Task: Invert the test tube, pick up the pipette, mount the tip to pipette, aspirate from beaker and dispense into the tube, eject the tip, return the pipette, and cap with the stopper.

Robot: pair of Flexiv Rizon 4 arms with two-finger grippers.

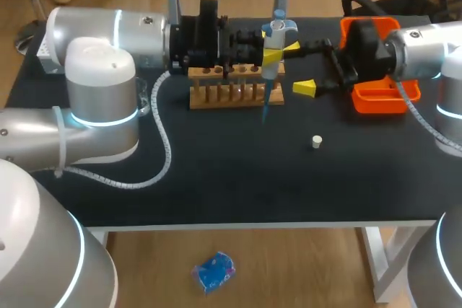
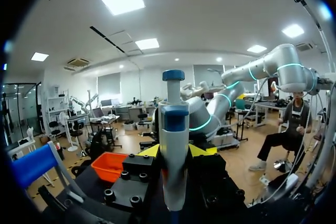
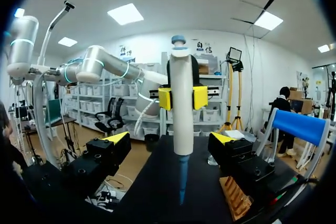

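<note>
My left gripper [image 1: 273, 54] is shut on the white pipette [image 1: 271, 55], holding it upright above the right end of the wooden tube rack [image 1: 227, 90]. A blue tip [image 1: 266, 108] is on the pipette and points down in front of the rack. In the left wrist view the pipette [image 2: 174, 145] stands between my left gripper's [image 2: 176, 150] yellow tips. My right gripper [image 1: 298, 68] is open wide just right of the pipette. In the right wrist view the pipette [image 3: 181, 114] stands ahead of my right gripper [image 3: 170, 139], between its spread fingers without touching them. The white stopper [image 1: 316, 141] lies on the table.
An orange tray [image 1: 379, 97] sits at the right, under my right arm's wrist. The rack [image 3: 236, 198] lies beside my right gripper's finger in the right wrist view. My left arm's cable [image 1: 162, 149] loops over the left part of the black table [image 1: 238, 178].
</note>
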